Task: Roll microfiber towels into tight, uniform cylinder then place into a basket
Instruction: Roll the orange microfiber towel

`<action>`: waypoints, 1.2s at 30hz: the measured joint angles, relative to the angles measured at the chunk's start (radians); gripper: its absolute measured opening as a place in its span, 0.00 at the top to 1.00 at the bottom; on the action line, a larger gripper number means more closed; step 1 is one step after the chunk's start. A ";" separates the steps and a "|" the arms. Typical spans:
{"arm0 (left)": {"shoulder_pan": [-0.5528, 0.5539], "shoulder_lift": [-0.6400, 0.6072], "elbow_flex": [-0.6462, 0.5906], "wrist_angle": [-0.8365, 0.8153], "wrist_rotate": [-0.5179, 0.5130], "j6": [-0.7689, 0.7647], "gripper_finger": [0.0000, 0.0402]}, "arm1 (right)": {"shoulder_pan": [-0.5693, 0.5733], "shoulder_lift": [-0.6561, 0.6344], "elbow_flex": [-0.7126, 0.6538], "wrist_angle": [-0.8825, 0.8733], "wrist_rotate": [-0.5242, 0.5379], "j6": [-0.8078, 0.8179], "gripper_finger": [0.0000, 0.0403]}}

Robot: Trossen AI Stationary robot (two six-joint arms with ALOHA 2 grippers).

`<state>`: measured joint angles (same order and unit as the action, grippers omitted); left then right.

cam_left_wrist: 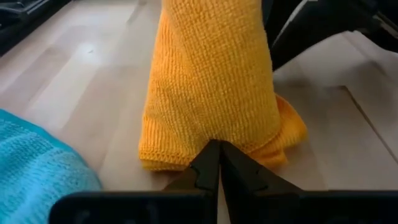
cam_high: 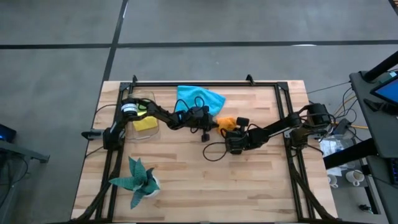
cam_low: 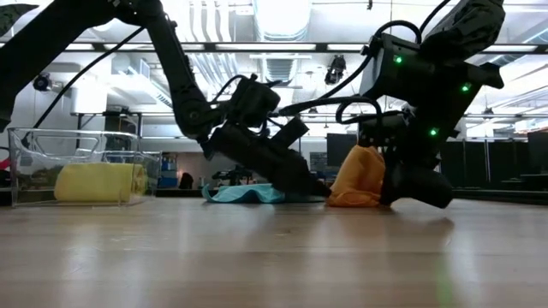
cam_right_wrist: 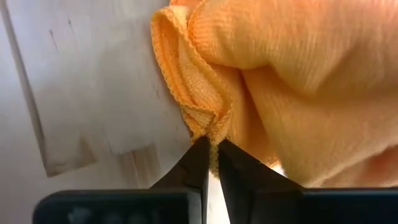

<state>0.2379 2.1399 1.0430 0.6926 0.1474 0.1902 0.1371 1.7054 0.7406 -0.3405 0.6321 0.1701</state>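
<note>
My right pincer (cam_right_wrist: 211, 152) is pinched down on the stitched hem of the soft orange microfiber towel (cam_right_wrist: 292, 81), bunched upright at mid-counter, while my left pincer (cam_left_wrist: 217, 163) stands closed with its tips against the same towel's lower edge. It looks light, limp and clingy, so I judge the hemmed edge the surest hold. Outward lie a crumpled blue towel (cam_high: 199, 98) and a rolled yellow towel (cam_low: 98, 182) inside the clear rectangular basket (cam_low: 26, 154); I read no labels.
</note>
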 joint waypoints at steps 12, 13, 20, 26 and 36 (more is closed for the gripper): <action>0.000 0.000 0.018 0.005 -0.003 0.000 1.00 | 0.002 -0.036 0.001 -0.087 -0.039 0.088 0.91; 0.000 0.000 0.019 0.005 -0.004 0.000 1.00 | 0.002 -0.049 0.001 -0.103 -0.042 0.096 0.91; 0.000 0.000 0.019 0.005 -0.008 0.000 1.00 | 0.024 -0.193 -0.012 -0.201 -0.109 0.170 0.93; 0.000 0.000 0.027 0.006 -0.013 0.000 1.00 | 0.024 -0.260 -0.060 -0.146 -0.119 0.181 0.97; 0.000 0.000 0.031 0.006 -0.027 0.000 1.00 | 0.026 -0.191 -0.145 0.077 -0.169 0.201 0.96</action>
<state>0.2382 2.1399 1.0737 0.6985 0.1201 0.1905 0.1635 1.5148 0.5956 -0.2635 0.4636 0.3716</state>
